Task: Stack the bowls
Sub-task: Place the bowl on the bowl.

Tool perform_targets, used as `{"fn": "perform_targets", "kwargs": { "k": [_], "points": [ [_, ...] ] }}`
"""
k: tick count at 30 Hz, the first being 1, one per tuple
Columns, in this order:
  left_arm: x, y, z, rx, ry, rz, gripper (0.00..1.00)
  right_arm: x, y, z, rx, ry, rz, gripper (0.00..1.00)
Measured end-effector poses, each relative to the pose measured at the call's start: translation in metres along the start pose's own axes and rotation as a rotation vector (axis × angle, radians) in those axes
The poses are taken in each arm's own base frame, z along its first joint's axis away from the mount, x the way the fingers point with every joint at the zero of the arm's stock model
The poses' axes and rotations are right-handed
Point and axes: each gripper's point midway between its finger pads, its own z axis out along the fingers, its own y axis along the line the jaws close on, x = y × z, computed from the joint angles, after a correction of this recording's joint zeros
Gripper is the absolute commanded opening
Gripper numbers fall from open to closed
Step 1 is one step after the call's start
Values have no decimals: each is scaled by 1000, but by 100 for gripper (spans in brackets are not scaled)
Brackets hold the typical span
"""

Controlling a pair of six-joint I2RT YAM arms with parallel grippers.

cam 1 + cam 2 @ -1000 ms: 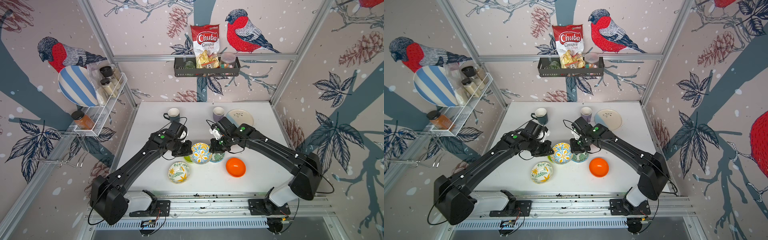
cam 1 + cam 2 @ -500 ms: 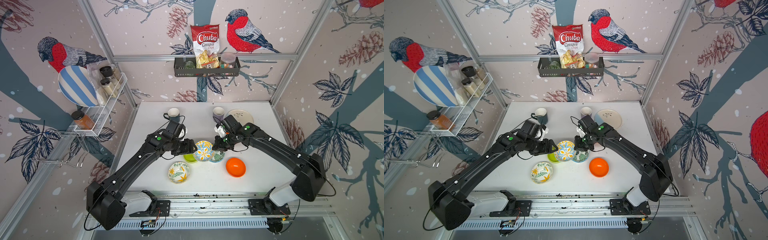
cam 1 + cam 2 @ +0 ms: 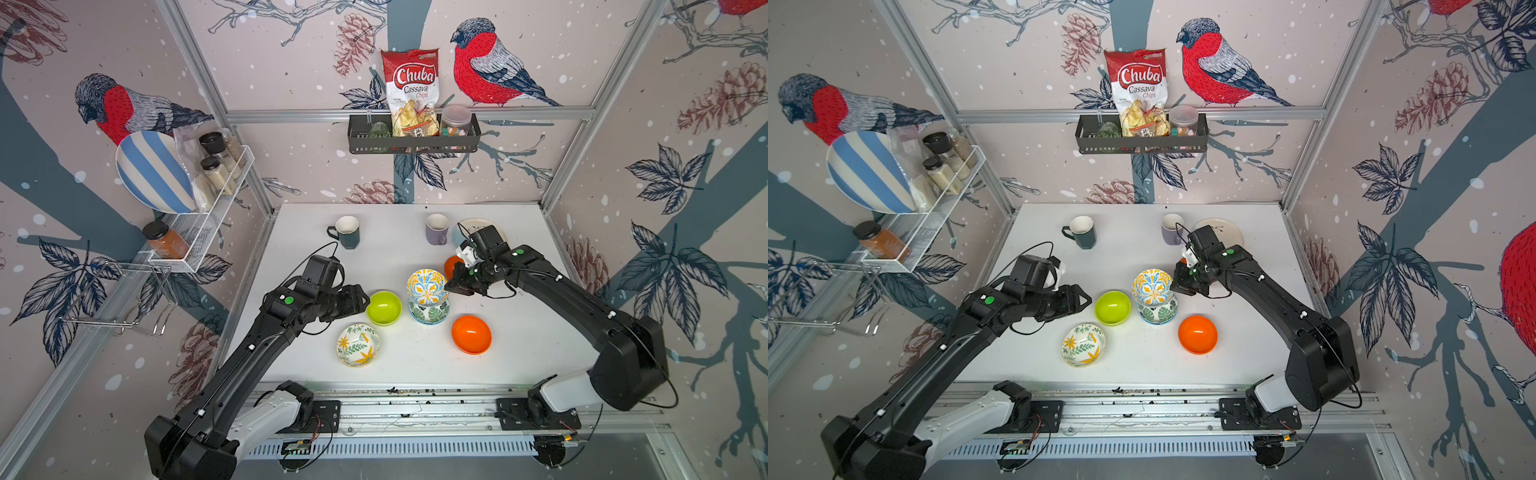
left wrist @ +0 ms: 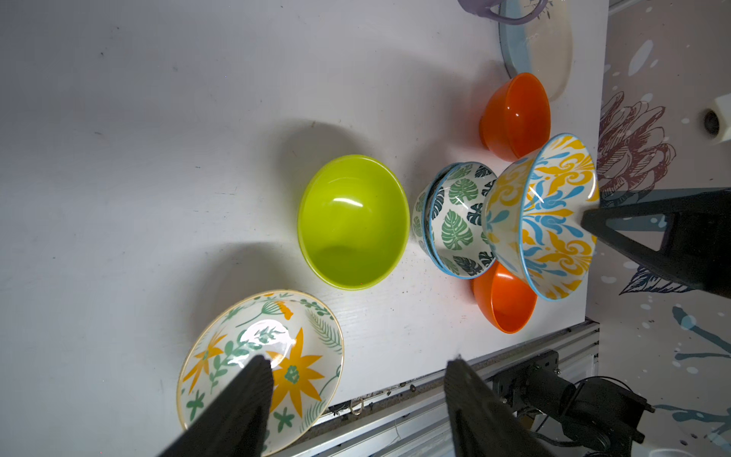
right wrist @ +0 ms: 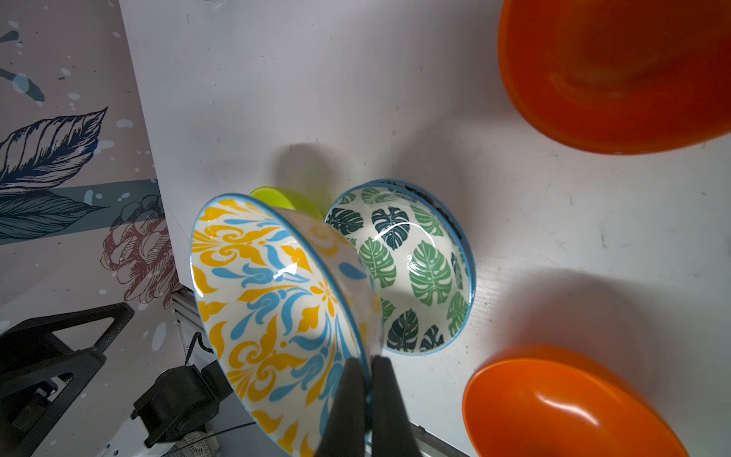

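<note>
My right gripper (image 5: 367, 362) is shut on the rim of a cream bowl with a yellow-blue pattern (image 3: 427, 284). It holds that bowl tilted just over two nested leaf-print bowls (image 3: 429, 312); I cannot tell whether they touch. My left gripper (image 4: 358, 362) is open with nothing between its fingers, just left of the lime-green bowl (image 3: 384, 307). A cream bowl with yellow flowers (image 3: 358, 345) lies in front of the lime-green one. One orange bowl (image 3: 471, 333) sits to the right of the stack. Another orange bowl (image 4: 514, 114) is partly hidden behind the right wrist.
At the back stand a dark mug (image 3: 347, 232), a lilac mug (image 3: 437, 228) and a flat plate (image 3: 473, 226) partly behind the right arm. A wire rack (image 3: 208, 216) juts from the left wall. The metal rail (image 3: 415, 411) runs along the table's front edge.
The left gripper has opened, let go of the yellow-blue bowl and drawn back left, uncovering the lime-green bowl. The right gripper has carried the bowl right, over the leaf-print bowls.
</note>
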Motion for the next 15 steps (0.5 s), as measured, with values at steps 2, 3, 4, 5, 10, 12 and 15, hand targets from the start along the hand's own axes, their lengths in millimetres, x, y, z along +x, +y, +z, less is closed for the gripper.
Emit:
{"fn": "perform_targets", "kwargs": {
  "k": [2,3,4,5,10,12,15],
  "points": [
    [4,4,2,-6,8,-4,66,-1,-4,3,5,3,6,0],
    [6,6,4,-9,13,-7,66,-1,-6,6,8,6,8,0],
    [7,8,5,-11,18,-11,66,-1,-9,8,12,9,13,0],
    [8,9,6,-15,21,-16,66,0,-11,11,16,15,17,0],
    [11,13,11,-23,33,-27,54,3,-23,22,31,32,31,0],
    [12,13,11,-20,35,-28,54,5,-26,25,36,39,28,0],
    [13,12,12,-13,40,-33,53,6,-30,30,41,47,21,0]
  ]
}}
